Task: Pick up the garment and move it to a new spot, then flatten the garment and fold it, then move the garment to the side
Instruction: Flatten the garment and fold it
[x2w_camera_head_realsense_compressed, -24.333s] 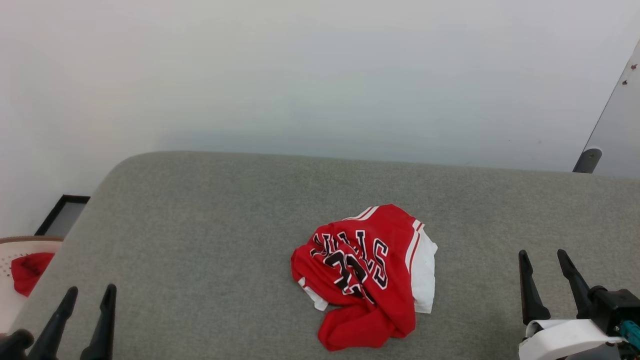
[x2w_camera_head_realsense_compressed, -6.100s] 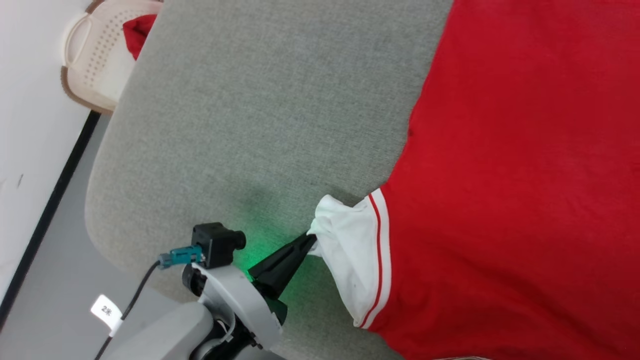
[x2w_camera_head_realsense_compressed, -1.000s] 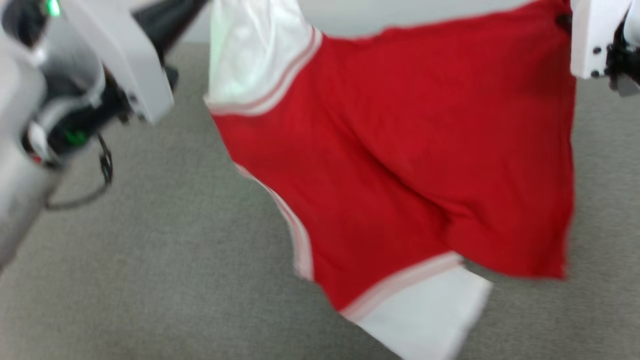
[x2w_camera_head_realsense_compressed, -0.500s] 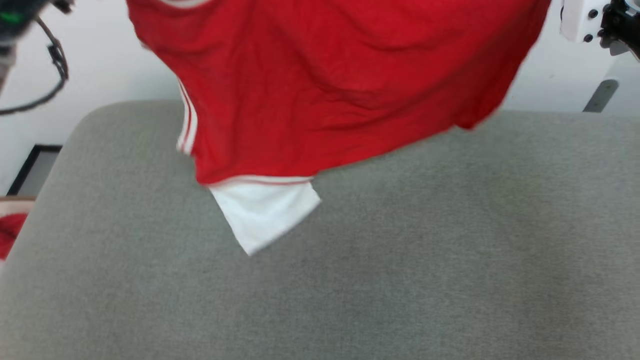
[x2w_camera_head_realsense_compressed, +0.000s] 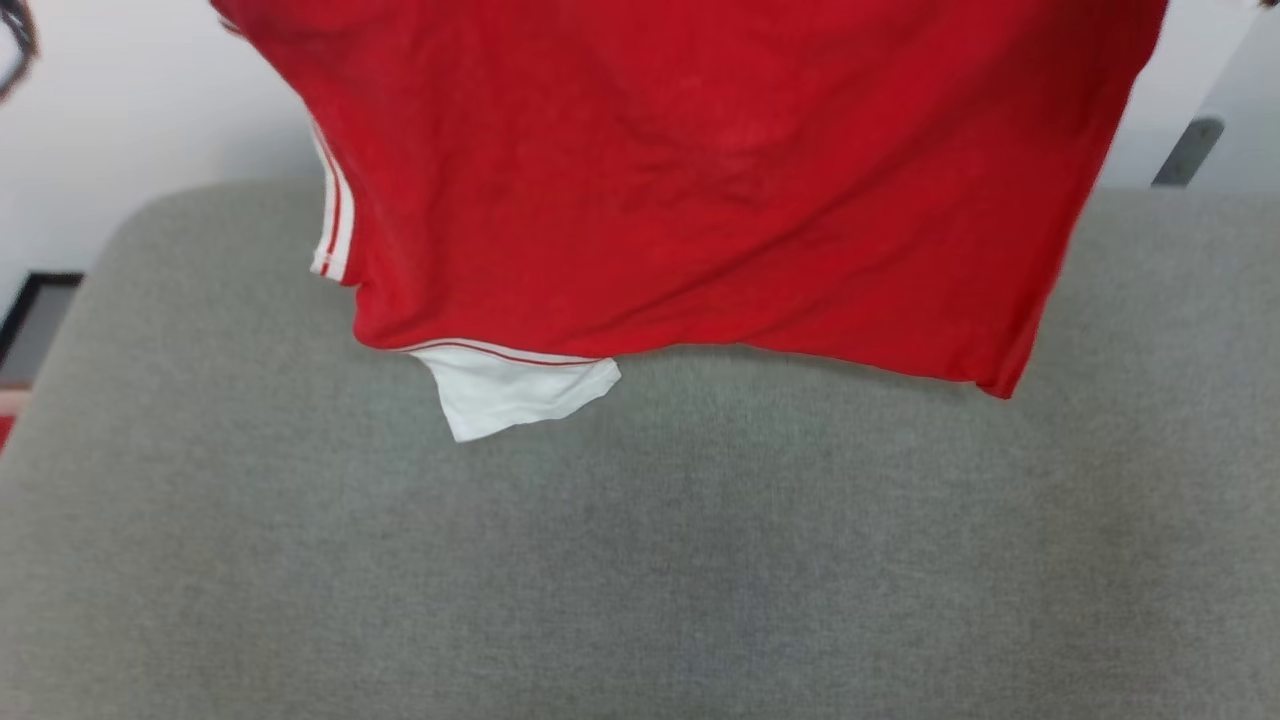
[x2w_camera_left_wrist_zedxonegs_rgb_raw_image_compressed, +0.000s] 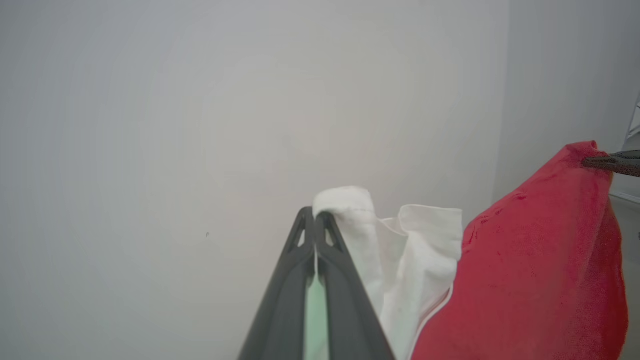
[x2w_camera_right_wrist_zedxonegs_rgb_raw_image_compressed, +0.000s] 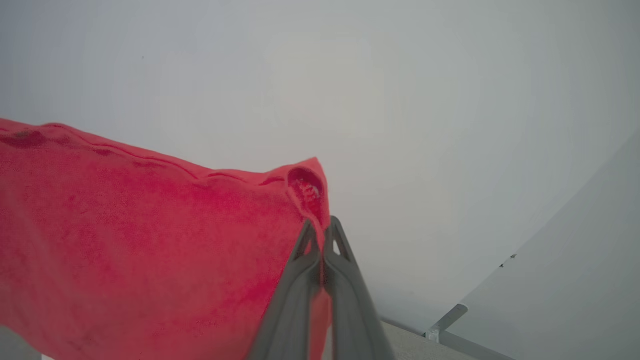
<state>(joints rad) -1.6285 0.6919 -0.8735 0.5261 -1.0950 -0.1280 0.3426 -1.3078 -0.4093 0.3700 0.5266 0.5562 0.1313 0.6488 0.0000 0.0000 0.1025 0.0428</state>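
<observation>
The garment (x2w_camera_head_realsense_compressed: 700, 200) hangs in the air, spread wide above the grey padded surface (x2w_camera_head_realsense_compressed: 640, 580), its plain red side toward the head camera and one white sleeve (x2w_camera_head_realsense_compressed: 515, 392) hanging lowest. The left gripper (x2w_camera_left_wrist_zedxonegs_rgb_raw_image_compressed: 316, 220) has its jaws pressed together on the edge of the other white sleeve (x2w_camera_left_wrist_zedxonegs_rgb_raw_image_compressed: 415, 250), and the right gripper (x2w_camera_right_wrist_zedxonegs_rgb_raw_image_compressed: 323, 227) pinches a red corner of the garment in the same way, both held up before a pale wall (x2w_camera_left_wrist_zedxonegs_rgb_raw_image_compressed: 150, 125)
</observation>
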